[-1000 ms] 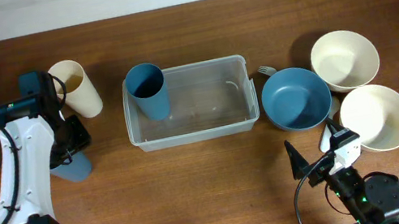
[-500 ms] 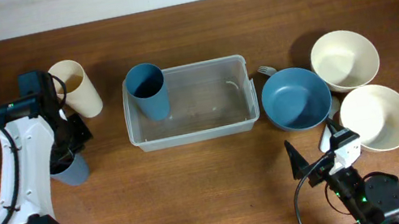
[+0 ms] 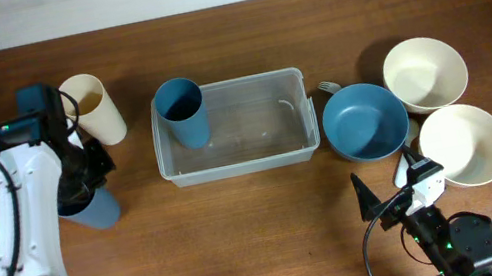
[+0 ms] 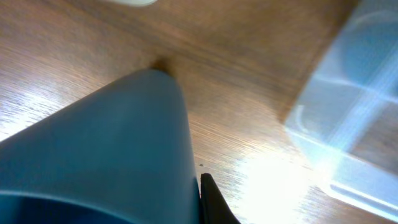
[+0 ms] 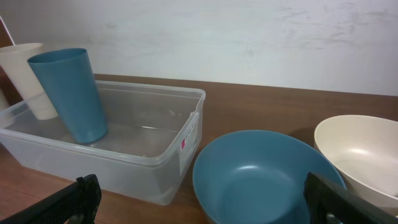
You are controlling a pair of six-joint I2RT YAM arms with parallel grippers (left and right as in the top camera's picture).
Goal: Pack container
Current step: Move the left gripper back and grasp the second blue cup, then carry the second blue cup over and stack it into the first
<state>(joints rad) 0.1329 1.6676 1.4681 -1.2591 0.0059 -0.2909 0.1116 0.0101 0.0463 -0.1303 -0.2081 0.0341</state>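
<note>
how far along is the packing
Done: one blue cup stands in the container. In hand: the left gripper is shut on a second blue cup outside it. Left: the cream cup, blue bowl and two cream bowls.

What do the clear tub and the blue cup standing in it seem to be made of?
The container looks like glossy clear plastic: the wooden table shows through its walls. The blue cup in it is probably opaque matte plastic: even colour, little shine.
</note>
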